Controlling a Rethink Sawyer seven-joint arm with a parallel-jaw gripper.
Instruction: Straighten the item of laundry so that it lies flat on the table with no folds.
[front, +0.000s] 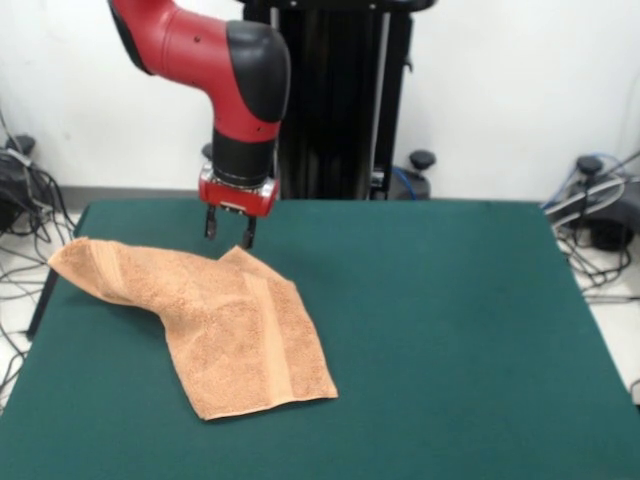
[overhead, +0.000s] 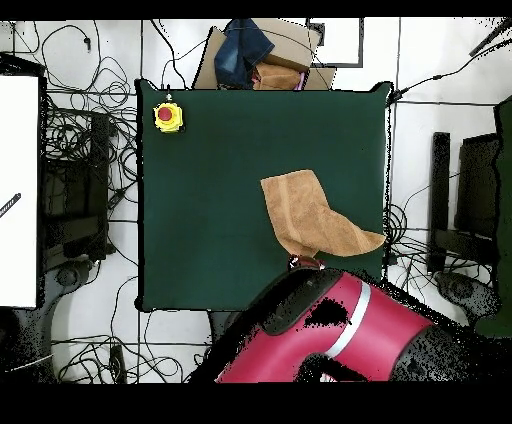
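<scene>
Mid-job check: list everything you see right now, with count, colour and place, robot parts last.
towel: one, peach-orange, rumpled and folded, at the table's edge below the gripper
table: one, dark green top, fills the scene
emergency stop button: one, red on yellow box, table corner in the overhead view
cables: many, black, on the floor around the table
arm: one, red and black, reaching down from above
gripper: one, black fingers apart, just above the towel's far edge

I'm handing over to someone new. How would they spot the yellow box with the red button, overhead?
Start at the green table. In the overhead view the yellow box sits in its top-left corner, far from the orange towel. It is the only hard, bright object there, with a round red button on top.
</scene>
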